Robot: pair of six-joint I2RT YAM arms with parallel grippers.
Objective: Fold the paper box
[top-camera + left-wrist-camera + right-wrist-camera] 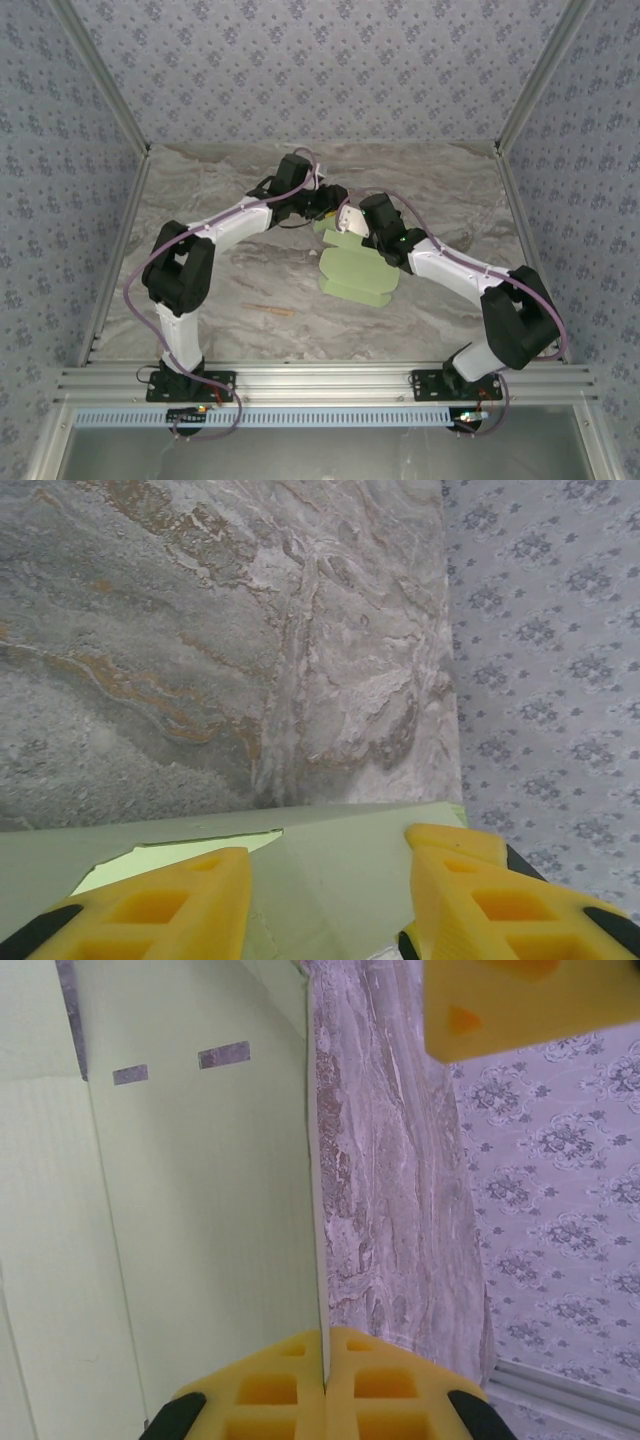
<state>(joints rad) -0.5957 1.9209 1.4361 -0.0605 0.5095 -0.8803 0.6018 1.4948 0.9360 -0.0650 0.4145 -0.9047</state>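
The paper box (pixel 356 271) is a pale green die-cut card lying partly folded at the table's middle. In the right wrist view its panel (pixel 190 1220) has two small slots, and my right gripper (pixel 325 1345) is shut on the thin edge of that panel. My left gripper (pixel 330 880) hovers with its yellow fingers (pixel 170 900) apart, a raised green flap (pixel 350 870) lying between them without either finger pressing it. From above, the left gripper (pixel 333 208) and the right gripper (pixel 352 228) meet at the card's far edge.
A thin tan stick (pixel 268 309) lies on the marble table (pixel 230 290) to the left of the card. Patterned walls (pixel 320 60) close in the back and both sides. A yellow finger (pixel 520 1005) of the left gripper crosses the right wrist view's top.
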